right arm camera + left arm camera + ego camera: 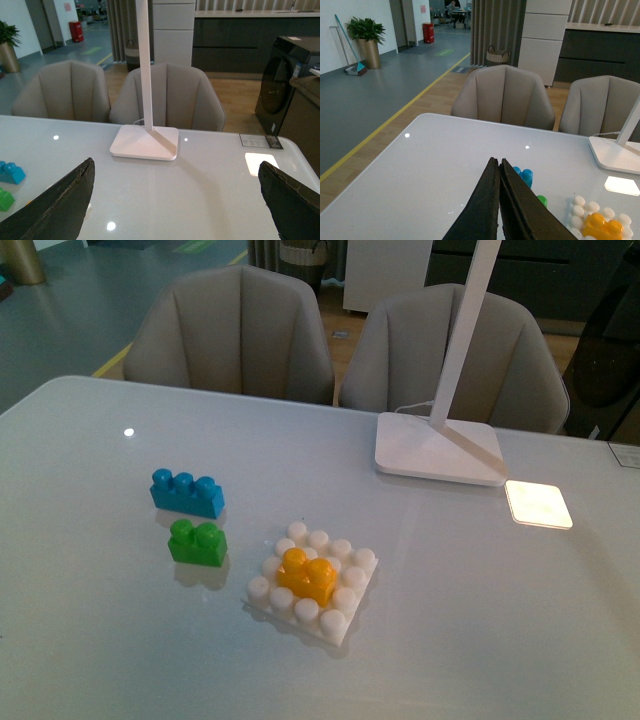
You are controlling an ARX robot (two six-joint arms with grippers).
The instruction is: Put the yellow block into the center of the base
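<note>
The yellow block (308,576) sits on the middle studs of the white base (345,625), near the table's front centre. From the left wrist the same block (603,227) and base (580,205) show at the lower corner. Neither arm appears in the front view. My left gripper (497,167) is shut with nothing in it, its tips above the table short of the bricks. My right gripper (175,195) is open wide over bare table, its dark fingers (60,205) at the picture's edges, holding nothing.
A blue three-stud brick (187,492) and a green two-stud brick (197,542) lie left of the base. A white lamp foot (437,450) with its slanted pole stands at the back right, beside a bright light patch (538,504). Two beige chairs (235,335) stand behind the table.
</note>
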